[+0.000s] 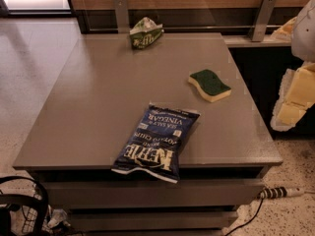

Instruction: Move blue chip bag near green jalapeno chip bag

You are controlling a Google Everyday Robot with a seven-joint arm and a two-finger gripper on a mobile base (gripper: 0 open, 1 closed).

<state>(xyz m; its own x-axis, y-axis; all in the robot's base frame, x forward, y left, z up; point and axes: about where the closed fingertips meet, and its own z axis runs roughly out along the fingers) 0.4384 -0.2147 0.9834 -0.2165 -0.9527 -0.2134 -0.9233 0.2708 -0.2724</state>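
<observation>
Gripper (294, 98), pale with yellow padding, hangs past the right edge of a grey table (98, 107), touching nothing on it; it is fully open. Nearest it, to its left in view, lies a green-topped yellow sponge (209, 85). The blue chip bag (156, 142) lies farther left and nearer the camera, overhanging the table's front edge. The green jalapeno chip bag (145, 33) sits farthest from the gripper, at the far edge.

blue chip bag (157, 144) front edge; green jalapeno chip bag (146, 33) back; claw (291, 104) right.
</observation>
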